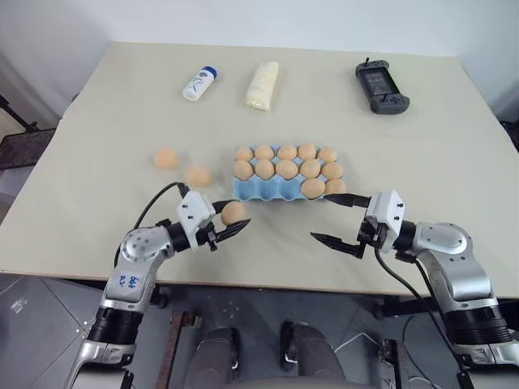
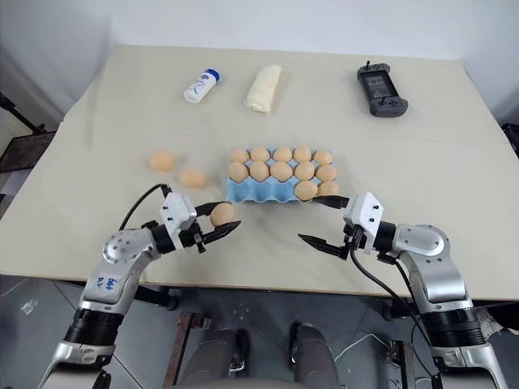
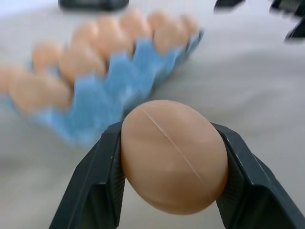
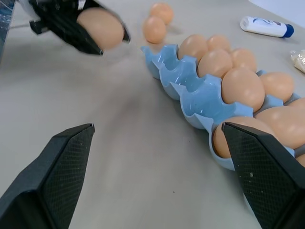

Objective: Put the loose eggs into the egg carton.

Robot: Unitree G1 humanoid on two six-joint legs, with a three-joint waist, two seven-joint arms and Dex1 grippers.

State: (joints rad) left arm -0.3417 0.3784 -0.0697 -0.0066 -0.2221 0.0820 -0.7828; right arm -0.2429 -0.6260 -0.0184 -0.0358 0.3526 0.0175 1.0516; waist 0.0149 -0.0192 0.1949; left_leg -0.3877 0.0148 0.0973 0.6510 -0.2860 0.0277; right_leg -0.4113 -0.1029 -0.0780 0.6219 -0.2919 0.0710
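- My left gripper [image 1: 231, 224] has its fingers clamped on one egg [image 1: 233, 212], held just off the near left corner of the egg carton [image 1: 268, 191].
- From the left wrist view the held egg sits squarely between both black fingers [image 3: 95, 183], with a faint seam line across its shell.
- My right gripper [image 1: 338, 220] hovers by the carton's near right corner, fingers spread wide apart with nothing between them.
- The blue carton sits mid-table [image 1: 454, 146]; its back two rows are full and the front row has two eggs at the right end.
- Two loose eggs [image 1: 166, 158] lie on the table left of the carton, near each other.
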